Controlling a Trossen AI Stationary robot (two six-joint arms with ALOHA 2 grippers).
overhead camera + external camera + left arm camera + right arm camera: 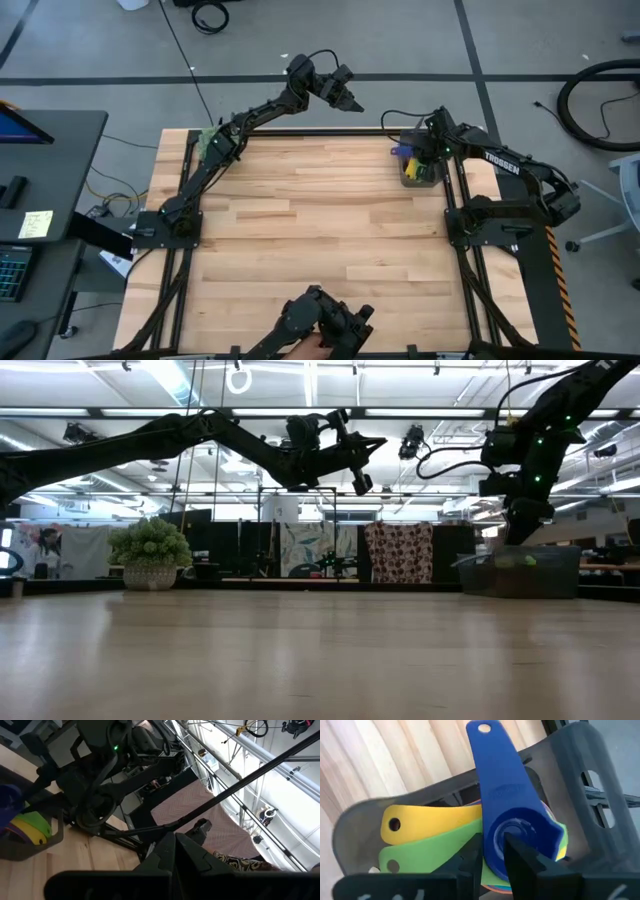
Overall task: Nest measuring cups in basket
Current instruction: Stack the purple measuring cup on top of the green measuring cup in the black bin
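The dark grey basket point(433, 181) stands by the table's far right edge, next to the right arm's base. Inside it lie nested measuring cups: a yellow one point(430, 822), a green one point(435, 851) and a darker blue one point(505, 795) on top, its handle running up over the basket's rim. More colours peek out beneath. My right gripper point(418, 160) reaches down into the basket, part open at the blue cup. My left gripper point(352, 102) hangs shut in the air beyond the far edge and holds nothing. The left wrist view also shows the basket point(35, 845). My right gripper has its fingers apart at the blue cup's bowl wall point(492, 837) on the side away from the handle, one finger point(520, 857) inside the bowl and the other point(470, 857) outside. It comes from above, pointing down. The cup rests on the nested stack in the basket.
A fuzzy green plant in a pot point(150, 550) sits at the far left corner. A dark device point(325, 320) shows at the near edge, with what looks like a hand. The wooden tabletop point(310, 220) lies broad between the arms.
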